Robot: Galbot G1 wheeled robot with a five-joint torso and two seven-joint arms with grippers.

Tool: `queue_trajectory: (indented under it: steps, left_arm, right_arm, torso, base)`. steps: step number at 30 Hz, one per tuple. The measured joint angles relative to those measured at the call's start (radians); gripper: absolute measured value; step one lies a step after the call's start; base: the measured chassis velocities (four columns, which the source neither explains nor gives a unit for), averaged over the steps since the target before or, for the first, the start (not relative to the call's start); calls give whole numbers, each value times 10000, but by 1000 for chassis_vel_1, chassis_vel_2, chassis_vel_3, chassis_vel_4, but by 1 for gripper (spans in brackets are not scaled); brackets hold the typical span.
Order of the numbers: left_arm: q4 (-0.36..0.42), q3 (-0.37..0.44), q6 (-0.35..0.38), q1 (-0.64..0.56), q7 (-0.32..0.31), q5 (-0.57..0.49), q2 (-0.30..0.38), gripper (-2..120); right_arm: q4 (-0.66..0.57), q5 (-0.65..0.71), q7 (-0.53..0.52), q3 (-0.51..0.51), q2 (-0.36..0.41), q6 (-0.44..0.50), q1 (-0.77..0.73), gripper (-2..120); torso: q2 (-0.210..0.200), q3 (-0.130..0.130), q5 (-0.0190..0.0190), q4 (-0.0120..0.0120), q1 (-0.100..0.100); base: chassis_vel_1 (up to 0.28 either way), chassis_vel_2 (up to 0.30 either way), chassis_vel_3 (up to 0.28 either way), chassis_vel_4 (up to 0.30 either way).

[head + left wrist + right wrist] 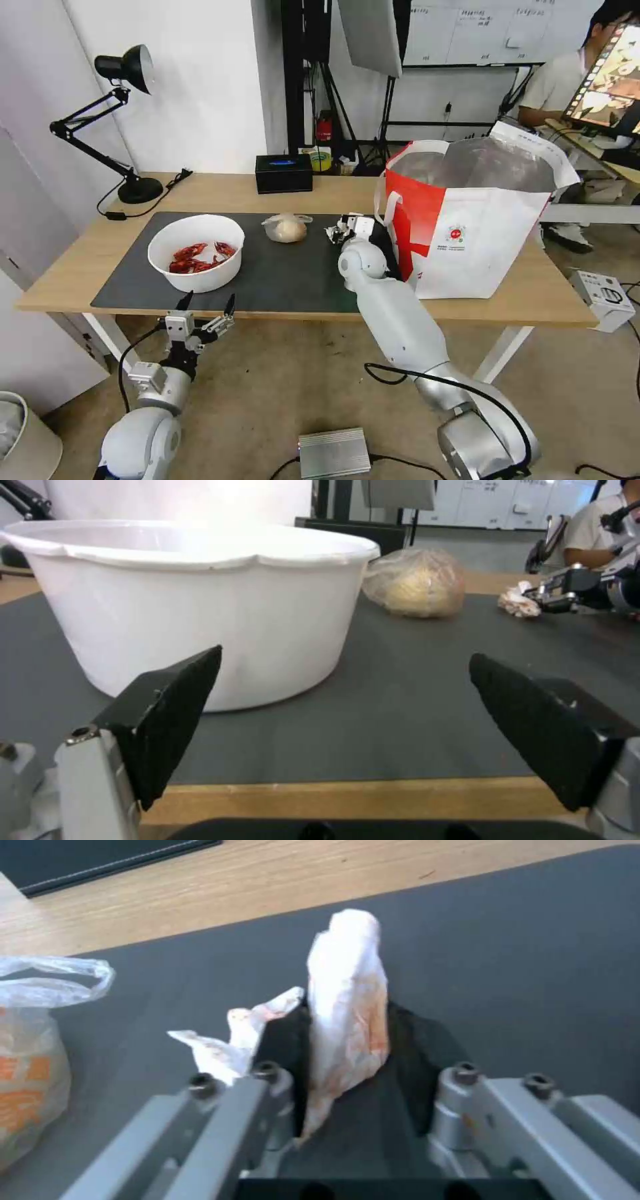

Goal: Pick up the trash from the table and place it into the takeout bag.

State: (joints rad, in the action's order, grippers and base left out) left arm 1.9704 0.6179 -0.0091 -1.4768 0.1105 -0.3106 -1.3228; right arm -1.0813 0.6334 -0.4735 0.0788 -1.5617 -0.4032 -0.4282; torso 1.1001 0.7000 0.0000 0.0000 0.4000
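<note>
Wooden table (80, 267) with a grey mat (287, 280), white walls behind. Right gripper (347, 1040) pinches a tissue (347, 985) beside the takeout bag (480, 227); left gripper (207, 307) gapes empty.

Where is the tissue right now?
The tissue is pinched in the right gripper over the mat, between the lump bag and the takeout bag.

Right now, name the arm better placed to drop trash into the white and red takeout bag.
Right. Its end effector is shut on the crumpled white tissue, beside the takeout bag. The left end effector hangs open and empty off the table's near edge.
</note>
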Motion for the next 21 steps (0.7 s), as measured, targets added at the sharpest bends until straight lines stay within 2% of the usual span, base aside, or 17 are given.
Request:
queue_trajectory:
  steps: [7,16,21]
  left_arm:
    - [0,28,-56,-63,7,11,-51,100]
    - [4,109,-125,-110,18,28,-112,100]
    - [0,179,-163,-123,24,14,-108,100]
  right_arm:
    - [21,-9,134,13,-30,304,-1,1]
    - [-376,-360,845,-276,229,1188,-201,0]
    - [-1254,-623,1479,-735,836,1686,-647,0]
  torso:
    - [0,0,0,0,0]
    - [-1,0,0,-1,0]
    - [-1,0,1,1,0]
  base:
    - [0,0,0,0]
    - [0,0,0,0]
    - [0,0,0,0]
